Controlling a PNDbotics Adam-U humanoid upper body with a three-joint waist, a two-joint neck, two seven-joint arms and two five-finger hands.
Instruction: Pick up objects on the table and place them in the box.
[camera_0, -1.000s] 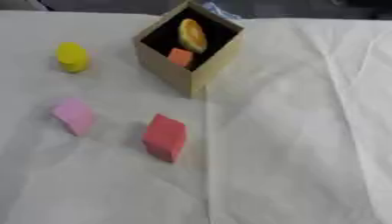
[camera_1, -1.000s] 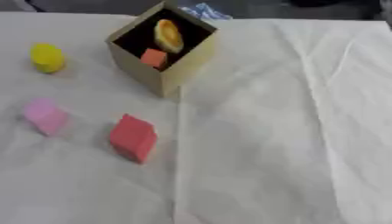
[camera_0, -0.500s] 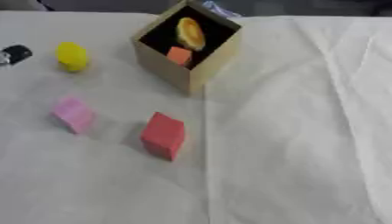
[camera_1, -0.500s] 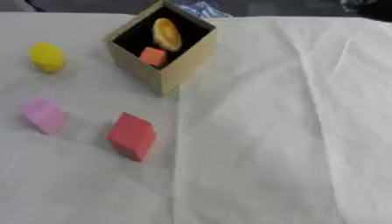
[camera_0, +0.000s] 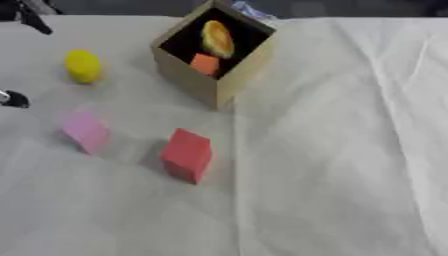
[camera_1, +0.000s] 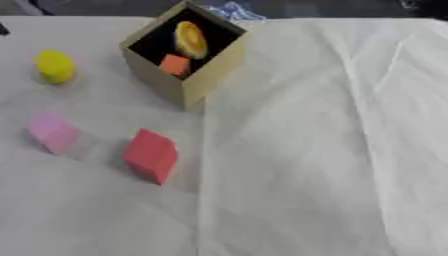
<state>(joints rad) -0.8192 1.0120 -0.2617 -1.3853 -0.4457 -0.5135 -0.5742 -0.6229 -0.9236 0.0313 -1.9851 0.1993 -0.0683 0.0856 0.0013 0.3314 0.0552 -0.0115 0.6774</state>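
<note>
White cloth-covered table (camera_0: 332, 150), creased, fills both views. Open-topped tan cardboard box (camera_0: 214, 50) stands near the far edge, left of centre, turned corner-on toward the camera; inside it a yellow-orange rounded object (camera_0: 217, 38) leans upright against the dark interior, with a small orange cube (camera_0: 204, 64) just below it at the box's near inner side. Something pale and bluish (camera_1: 229, 10) shows just behind the box's far corner, too unclear to name. Yellow rounded object (camera_0: 82, 65) sits on the cloth left of the box, apart from it. Pink block (camera_0: 85, 131) lies toward the left edge, nearer the camera than the yellow one. Red block (camera_0: 186, 154) stands just right of the pink one, apart from it, in front of the box's near corner. Left hand (camera_0: 12, 99): only two black fingertips show, one in the top left corner and one at the left edge, beside the pink block, not touching; fingers apart. Right hand shows in neither view.
</note>
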